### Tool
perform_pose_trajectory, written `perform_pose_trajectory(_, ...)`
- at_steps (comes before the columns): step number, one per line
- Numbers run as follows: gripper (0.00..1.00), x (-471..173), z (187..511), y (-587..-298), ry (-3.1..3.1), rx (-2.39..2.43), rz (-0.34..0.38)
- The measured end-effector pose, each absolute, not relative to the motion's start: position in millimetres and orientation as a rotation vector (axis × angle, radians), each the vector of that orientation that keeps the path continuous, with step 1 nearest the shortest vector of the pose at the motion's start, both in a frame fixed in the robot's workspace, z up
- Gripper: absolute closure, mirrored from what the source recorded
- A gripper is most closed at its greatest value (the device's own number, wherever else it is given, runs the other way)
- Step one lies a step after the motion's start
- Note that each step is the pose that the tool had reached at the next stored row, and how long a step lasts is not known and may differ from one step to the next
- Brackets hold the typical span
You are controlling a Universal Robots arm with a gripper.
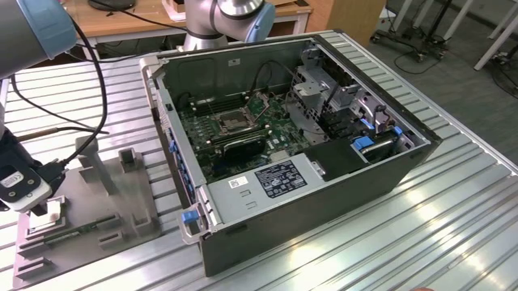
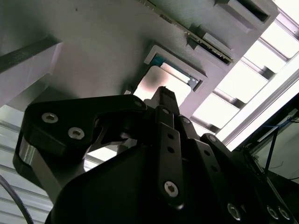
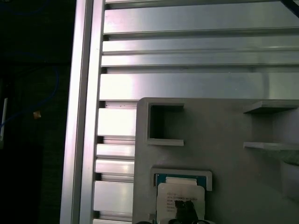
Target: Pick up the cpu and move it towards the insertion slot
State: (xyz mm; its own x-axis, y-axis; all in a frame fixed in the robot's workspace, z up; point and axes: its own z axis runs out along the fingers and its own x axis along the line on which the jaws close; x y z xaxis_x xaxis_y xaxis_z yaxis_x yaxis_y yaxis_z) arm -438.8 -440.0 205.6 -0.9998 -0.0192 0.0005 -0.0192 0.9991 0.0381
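Gripper of black metal (image 2: 164, 99) over the flat silvery square cpu (image 2: 152, 86), which sits in a grey fixture plate (image 2: 93, 51); we cannot tell if it grips. The silver-framed square insertion slot (image 1: 233, 123) lies well apart.

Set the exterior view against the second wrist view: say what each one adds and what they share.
Exterior view: the open computer case, the insertion slot on its board, a green memory stick on the grey fixture plate.
Second wrist view: the raised rim around the cpu, the bolted black links of the gripper, close up.
Both: the gripper right above the cpu, which lies in the fixture plate on the slatted table.
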Motion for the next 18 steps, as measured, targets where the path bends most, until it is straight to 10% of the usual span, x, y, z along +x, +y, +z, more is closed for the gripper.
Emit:
perform_pose_trajectory(6, 0.89, -438.8, 205.4, -440.0, -3.140, 0.030, -0.060)
perform_pose_trajectory(18, 0.42, -438.8, 205.2, -440.0, -3.140, 0.030, -0.060)
